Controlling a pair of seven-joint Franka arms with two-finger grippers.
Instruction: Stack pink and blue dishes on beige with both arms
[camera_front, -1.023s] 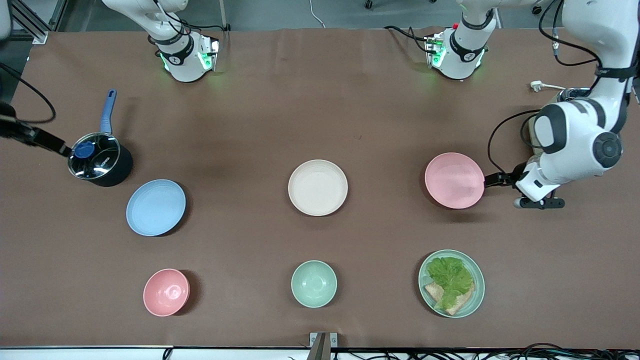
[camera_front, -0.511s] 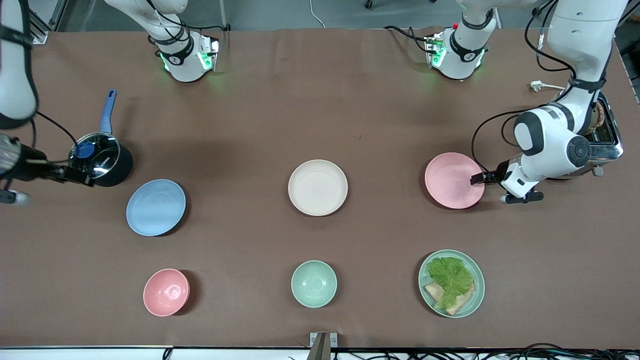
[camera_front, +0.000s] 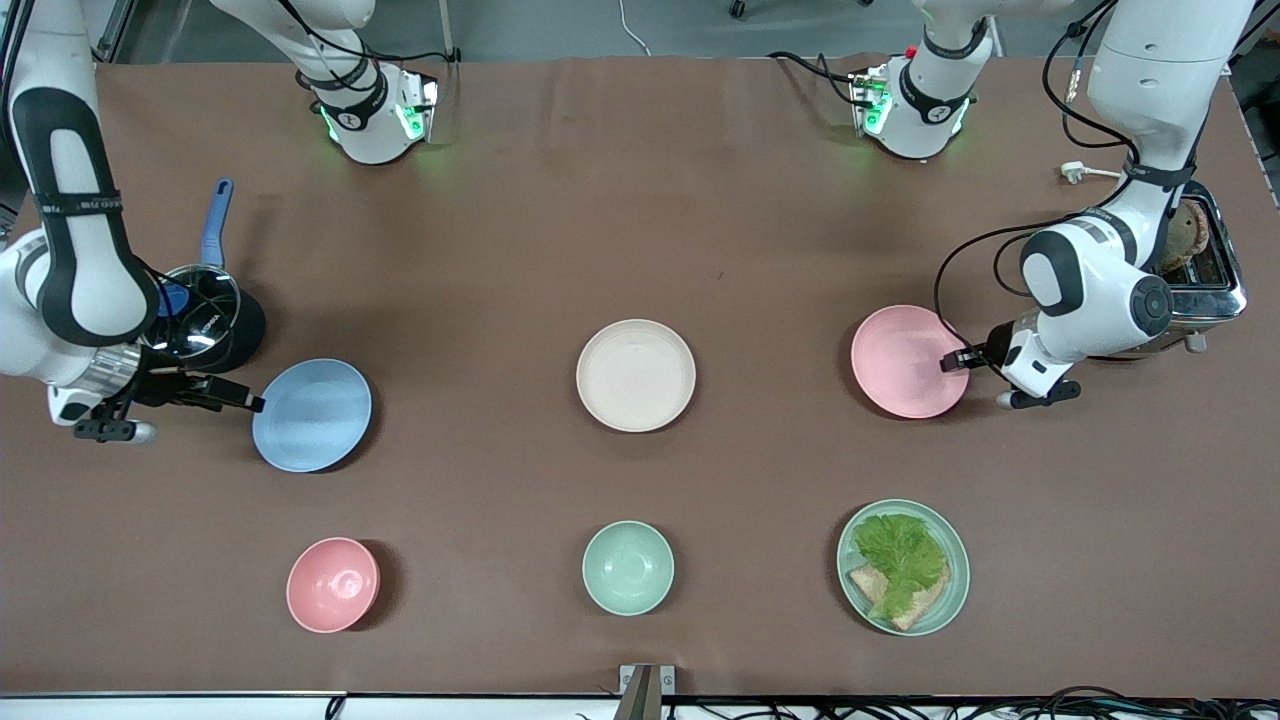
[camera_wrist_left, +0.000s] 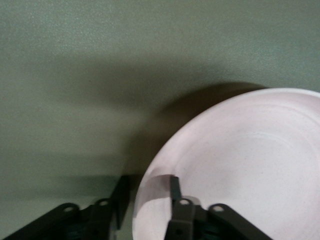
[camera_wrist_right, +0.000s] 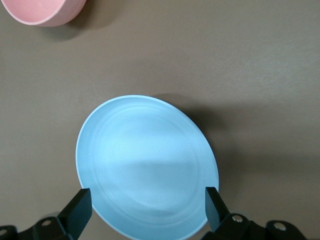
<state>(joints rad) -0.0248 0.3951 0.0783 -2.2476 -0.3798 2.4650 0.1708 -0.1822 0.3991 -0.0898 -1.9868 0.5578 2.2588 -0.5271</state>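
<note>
Front view, in order across the table (camera_front: 700, 200). The right gripper (camera_front: 245, 400) sits at the 9 o'clock edge of the blue plate (camera_front: 311, 415). In the right wrist view its fingers (camera_wrist_right: 79, 212) stand wide apart, one on each side of that plate (camera_wrist_right: 145, 167), and hold nothing. The black pot (camera_front: 205, 325) with its glass lid stands just beside this gripper, at about 11 o'clock from the blue plate, so room is tight there. The pink bowl (camera_front: 332, 584) lies at 6 o'clock from the blue plate, well apart.

Bare cloth runs from the blue plate to the beige plate (camera_front: 636, 375) at table centre. The green bowl (camera_front: 628, 567) lies at 6 o'clock from the beige plate, well apart.

Bare cloth also separates the beige plate from the pink plate (camera_front: 905, 360). The left gripper (camera_front: 950, 362) is at the pink plate's 3 o'clock rim. In the left wrist view one finger (camera_wrist_left: 175, 192) lies over the plate's inner face (camera_wrist_left: 250, 170) and the other finger (camera_wrist_left: 121, 197) is outside the rim; whether they clamp it cannot be told. The green plate with lettuce (camera_front: 903, 566) lies at 6 o'clock from the pink plate. The toaster (camera_front: 1205, 275) stands near the table edge at the left arm's end.
</note>
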